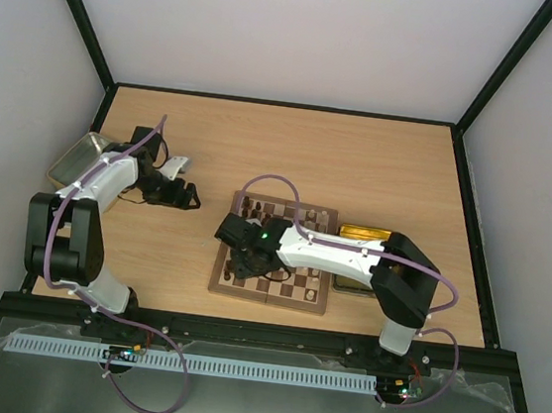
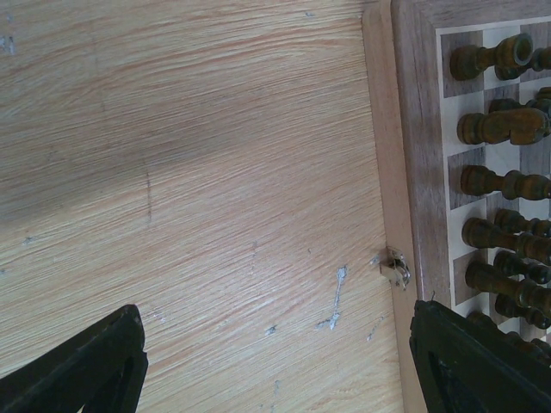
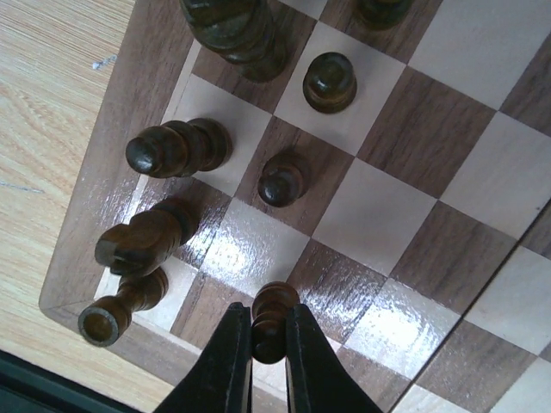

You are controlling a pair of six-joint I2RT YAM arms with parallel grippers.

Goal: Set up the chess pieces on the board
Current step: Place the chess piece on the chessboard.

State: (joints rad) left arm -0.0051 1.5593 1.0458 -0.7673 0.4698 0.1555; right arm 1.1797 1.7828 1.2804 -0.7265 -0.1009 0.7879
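A pale wooden desk (image 1: 360, 166) seen from above, with two robot arms mounted at its near edge. The board (image 1: 303, 287), checked in dark brown and light tan, lies near the middle of the desk, close to the near edge. The right arm (image 1: 335, 256) stretches leftward across it, and its jaws sit over the board's near-left part. In the right wrist view these jaws are clamped together on a single dark pawn (image 3: 272, 317) above a dark square near the board's border; whether it touches the square cannot be told. Other dark chess pieces stand on the squares close by: a rook (image 3: 116, 311) in the corner, a knight (image 3: 142, 237) beside it, a bishop (image 3: 176, 148) next along, and two pawns (image 3: 282, 181) one row in. The left arm (image 1: 99, 181) is folded back on the left, its jaws hanging over bare desk, apart from the board's left edge. In the left wrist view those jaws stand wide apart with nothing between them, one black fingertip (image 2: 86, 366) in each lower corner; the board's edge with a small metal clasp (image 2: 394, 267) and rows of dark pieces (image 2: 499, 125) shows at the right. A grey metal tray (image 1: 74, 159) sits at the far left, and a yellowish tray (image 1: 363, 234) lies just right of the board, partly hidden by the right arm.
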